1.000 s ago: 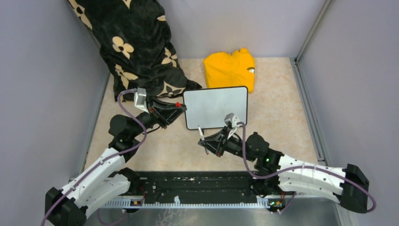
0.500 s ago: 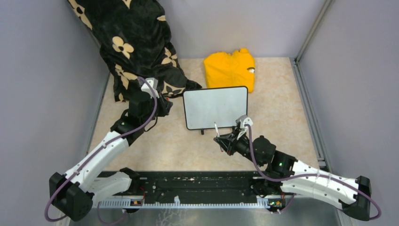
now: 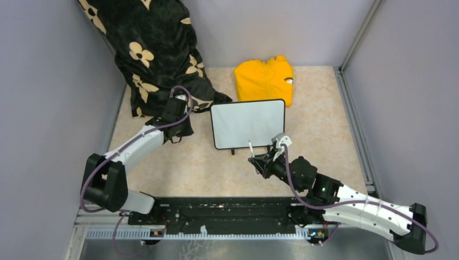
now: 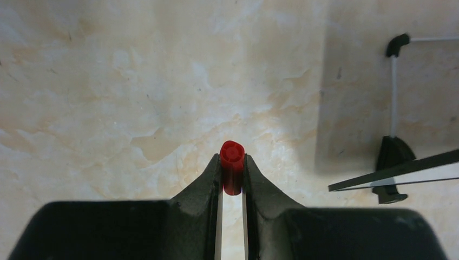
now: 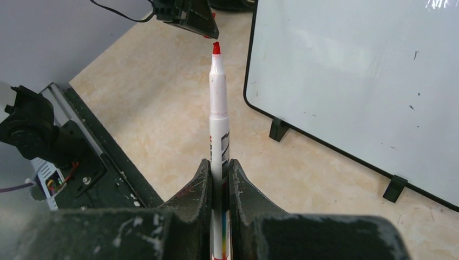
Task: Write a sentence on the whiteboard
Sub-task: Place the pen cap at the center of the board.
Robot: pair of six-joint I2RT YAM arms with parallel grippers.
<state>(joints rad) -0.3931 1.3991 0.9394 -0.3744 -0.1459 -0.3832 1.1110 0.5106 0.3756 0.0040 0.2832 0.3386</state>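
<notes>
Moved since a second before: the left arm swung off the board's left edge and down toward the tabletop. The right arm shifted rightward along the board's lower edge.

Item 1, left tool: clamped on a red cap, hanging over bare tabletop just beside the black flowered blanket.

Item 2, right tool: clamped on the uncapped marker, red tip forward, near the middle of the board's lower edge and not touching it.

Item 3, whiteboard: centre of the overhead view, propped on little black feet. Its face was blank save a few specks. Sentence: none written.

Item 4, yellow garment: at the board's upper edge, off the writing face.

Step, as I judged it: cap off, pen on its way to the board. Next I would need to lift the tip over the rim and set it lightly at the upper left of the face. Pressure should stay gentle, since the propped board might slide or tip. Nothing lay between tip and board.
</notes>
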